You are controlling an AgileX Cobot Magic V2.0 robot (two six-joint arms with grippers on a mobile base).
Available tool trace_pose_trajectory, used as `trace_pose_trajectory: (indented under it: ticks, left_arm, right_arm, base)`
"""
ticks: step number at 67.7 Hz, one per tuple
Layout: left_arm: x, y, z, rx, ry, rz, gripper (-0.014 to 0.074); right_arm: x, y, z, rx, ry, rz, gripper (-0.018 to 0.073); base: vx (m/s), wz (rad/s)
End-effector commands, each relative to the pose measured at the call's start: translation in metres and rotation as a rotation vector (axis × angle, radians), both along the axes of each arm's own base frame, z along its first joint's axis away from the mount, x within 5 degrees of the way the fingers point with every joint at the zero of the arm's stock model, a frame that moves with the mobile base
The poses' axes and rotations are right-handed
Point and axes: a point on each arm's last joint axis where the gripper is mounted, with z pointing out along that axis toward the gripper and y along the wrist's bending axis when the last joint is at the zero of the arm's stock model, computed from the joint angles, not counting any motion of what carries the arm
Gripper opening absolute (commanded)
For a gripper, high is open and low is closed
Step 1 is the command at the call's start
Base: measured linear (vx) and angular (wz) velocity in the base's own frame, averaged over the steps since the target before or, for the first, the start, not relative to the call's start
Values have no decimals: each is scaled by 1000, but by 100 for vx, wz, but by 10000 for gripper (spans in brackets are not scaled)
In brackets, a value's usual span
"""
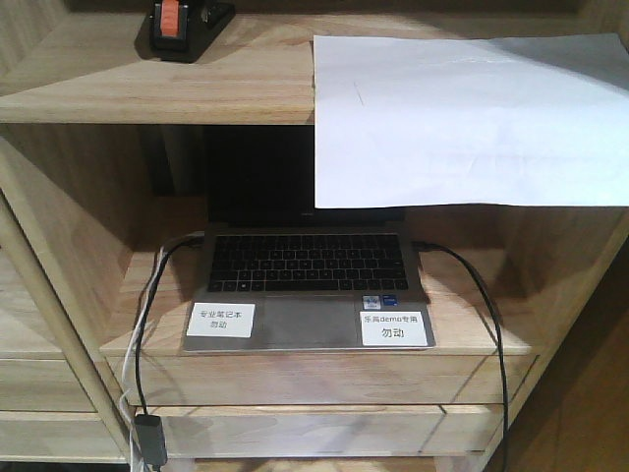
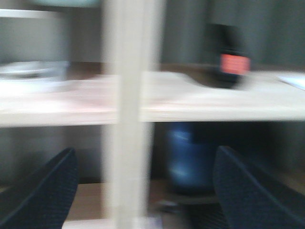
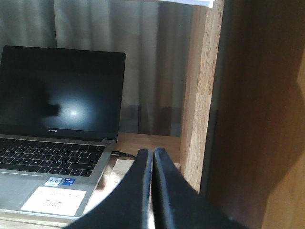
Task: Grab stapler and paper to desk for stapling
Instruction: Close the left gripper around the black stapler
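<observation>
The black stapler (image 1: 182,27) with an orange-red patch sits on the upper shelf at the top left. It also shows blurred in the left wrist view (image 2: 230,63), on the shelf beyond a wooden post. The white paper (image 1: 462,118) lies on the same shelf at the right and hangs over its front edge. My left gripper (image 2: 145,191) is open and empty, below shelf level, well short of the stapler. My right gripper (image 3: 152,157) is shut and empty, low beside the laptop. The desk is out of view. Neither gripper shows in the front view.
An open laptop (image 1: 307,285) with white labels and cables fills the lower compartment, and shows in the right wrist view (image 3: 52,133). A vertical shelf post (image 2: 127,114) stands right before my left gripper. A wooden side panel (image 3: 202,95) is close to my right gripper. The laptop's screen shows blue under the shelf.
</observation>
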Motion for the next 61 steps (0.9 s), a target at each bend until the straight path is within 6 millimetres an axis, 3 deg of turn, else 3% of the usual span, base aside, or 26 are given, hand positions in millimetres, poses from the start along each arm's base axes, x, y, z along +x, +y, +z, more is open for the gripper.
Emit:
trace_pose_trajectory:
  ticks: [1,21,48,61]
  left_arm:
    - [11,-9,19,-4,-55,-90,554]
    - [74,-43,50,11,45,-257,554]
    - [173,-88,124,-13,74,-344,554]
    - [217,-105,139,-9,95,-368,554]
  right_arm:
    - [0,1,-1,-9,-55,5,-9]
    - [0,1,-1,-9,-55,5,-9]
    - [0,1,-1,-9,-55,5,-9]
    - [0,1,-1,-9,-55,5,-9]
  base:
    - [0,0]
    - [0,0]
    - [0,0]
    - [0,0]
